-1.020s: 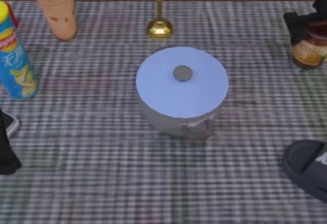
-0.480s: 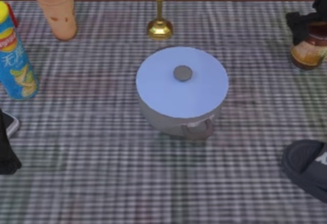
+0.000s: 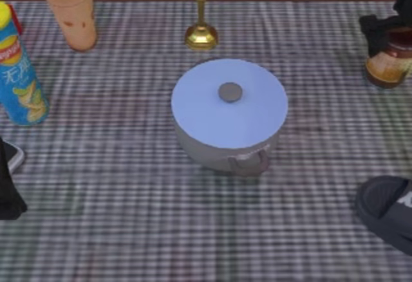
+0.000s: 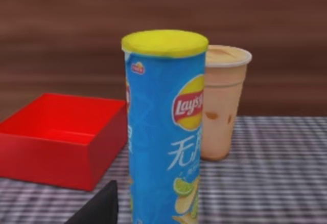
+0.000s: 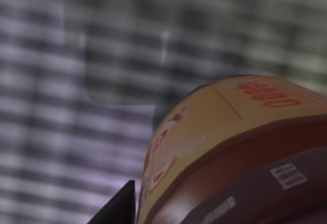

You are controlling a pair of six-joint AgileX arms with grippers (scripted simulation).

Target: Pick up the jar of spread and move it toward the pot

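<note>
The jar of spread [image 3: 386, 68], dark-lidded with a yellow-tan label, is at the table's far right edge, toward the back. My right gripper [image 3: 391, 37] comes down over it and is shut on it near the lid. In the right wrist view the jar [image 5: 225, 142] fills the lower right of the frame, and one black fingertip [image 5: 120, 208] lies against its label. The pot [image 3: 228, 111], grey with a pale blue lid and a small knob, stands in the middle of the table, well left of the jar. My left gripper [image 3: 8, 185] is parked at the left edge, open.
A blue chips can [image 3: 19, 76] and a tall orange cup [image 3: 67, 8] stand at the back left. A gold candle holder [image 3: 201, 34] is behind the pot. A black shoe [image 3: 386, 211] lies at the front right. A red box [image 4: 56, 137] sits beyond the can.
The right gripper and the jar have shifted slightly to the left, toward the pot. Nothing else has moved.
</note>
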